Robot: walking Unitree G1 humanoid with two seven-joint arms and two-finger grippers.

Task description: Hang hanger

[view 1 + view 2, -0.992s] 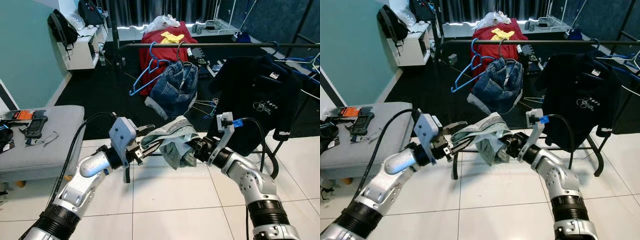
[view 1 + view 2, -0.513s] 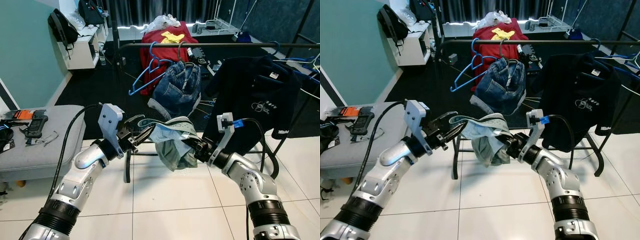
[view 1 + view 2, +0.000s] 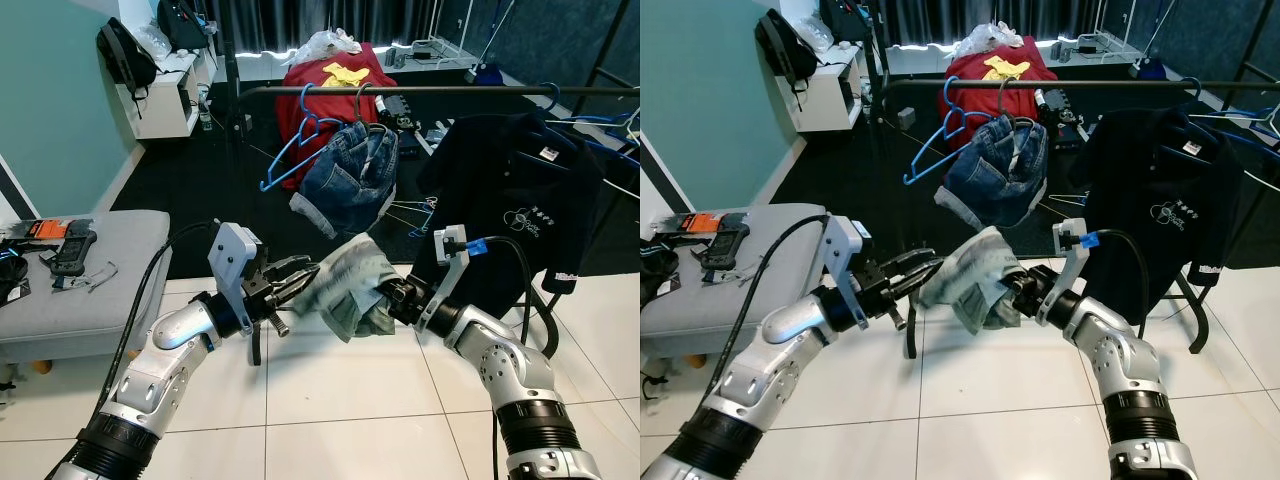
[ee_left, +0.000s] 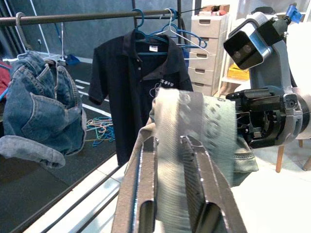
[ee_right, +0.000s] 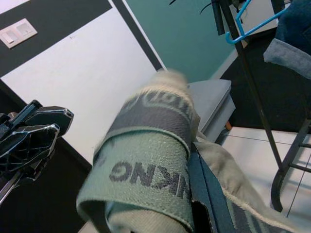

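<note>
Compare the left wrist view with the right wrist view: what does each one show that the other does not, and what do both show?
Left wrist view alone: the black polo shirt on the rail, white hangers, a drawer unit, and the right pincer at the far end of the grey-green garment.

Right wrist view alone: a teal wall, a light switch, a grey cushioned bench, and the left pincer.

Both: the grey-green garment and blue denim.

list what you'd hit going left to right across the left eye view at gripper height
grey bench → left gripper → grey-green garment → right gripper → black polo shirt
</note>
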